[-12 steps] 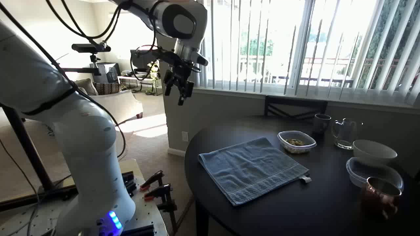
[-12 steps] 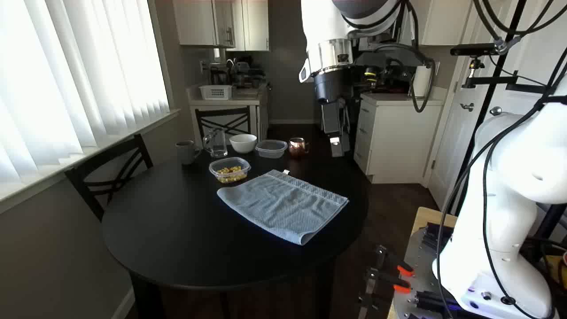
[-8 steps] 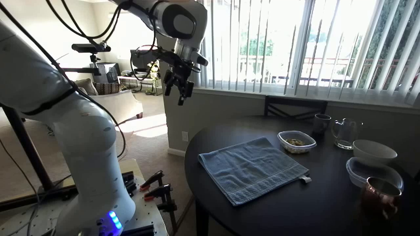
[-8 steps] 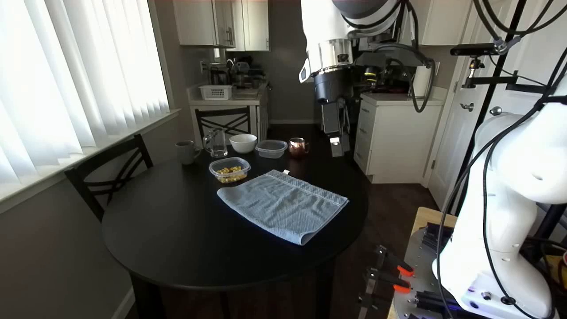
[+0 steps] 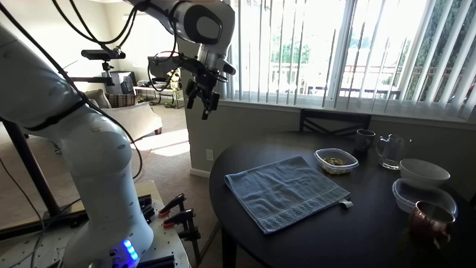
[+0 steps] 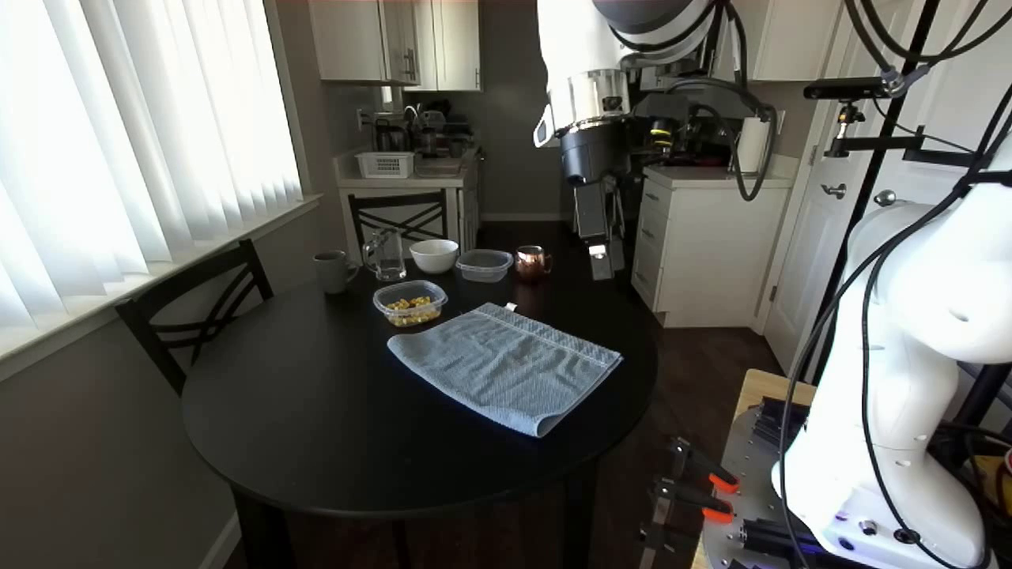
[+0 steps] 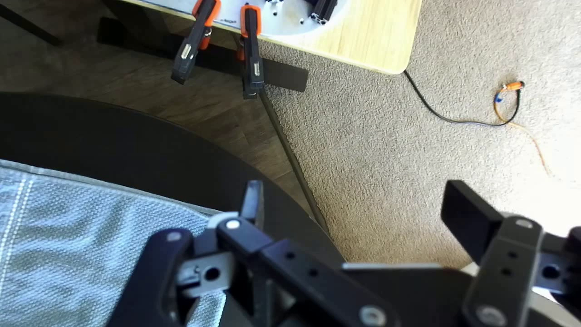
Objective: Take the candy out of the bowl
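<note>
The candy [image 5: 335, 161] is a handful of small golden-brown pieces. It lies inside a clear, rounded-square plastic bowl [image 5: 337, 171] on the dark round table; the candy [image 6: 410, 305] and this bowl [image 6: 431, 315] show in both exterior views. A similar clear rounded-square bowl [image 5: 403, 203] without visible contents stands farther along the table, also in an exterior view [image 6: 484, 273]. My gripper [image 5: 201, 106] hangs high beside the table edge, well away from the candy; it also shows here [image 6: 602, 251]. In the wrist view my gripper [image 7: 356, 204] is open, nothing between its fingers. Candy and bowls are outside the wrist view.
A folded blue towel [image 5: 288, 193] lies beside the candy's bowl. A grey mug [image 6: 333, 273], a glass mug [image 6: 388, 257], a round white bowl [image 6: 434, 257] and a copper mug [image 6: 531, 263] stand around the bowls. Clamps [image 7: 252, 59] stick out from the robot's base table.
</note>
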Motion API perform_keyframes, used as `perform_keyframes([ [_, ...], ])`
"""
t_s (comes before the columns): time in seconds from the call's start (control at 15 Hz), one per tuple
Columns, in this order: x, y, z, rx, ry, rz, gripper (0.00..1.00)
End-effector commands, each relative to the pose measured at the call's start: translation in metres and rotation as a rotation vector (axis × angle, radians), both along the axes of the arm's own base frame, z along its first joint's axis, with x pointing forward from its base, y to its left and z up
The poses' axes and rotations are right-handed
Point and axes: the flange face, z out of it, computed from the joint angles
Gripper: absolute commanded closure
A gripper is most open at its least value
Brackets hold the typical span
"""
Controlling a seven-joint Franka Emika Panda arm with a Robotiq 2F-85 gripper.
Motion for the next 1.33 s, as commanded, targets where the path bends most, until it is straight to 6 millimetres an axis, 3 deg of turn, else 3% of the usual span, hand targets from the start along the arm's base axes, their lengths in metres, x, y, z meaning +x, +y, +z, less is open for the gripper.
perform_keyframes([
  [0.0,0.033,-0.004,-0.005,-0.033,-0.012,0.016,0.00],
  [0.27,0.108,-0.002,0.009,-0.085,-0.112,0.022,0.00],
  [0.4,0.146,-0.002,0.005,-0.102,-0.137,-0.010,0.00],
  [0.6,0.195,-0.020,-0.028,-0.075,-0.088,-0.197,0.00],
  [0.93,0.245,-0.033,-0.095,-0.069,0.005,-0.459,0.00],
  [1.13,0.270,-0.041,-0.116,-0.068,0.007,-0.619,0.00],
  [1.27,0.283,-0.057,-0.125,-0.085,-0.021,-0.720,0.00],
])
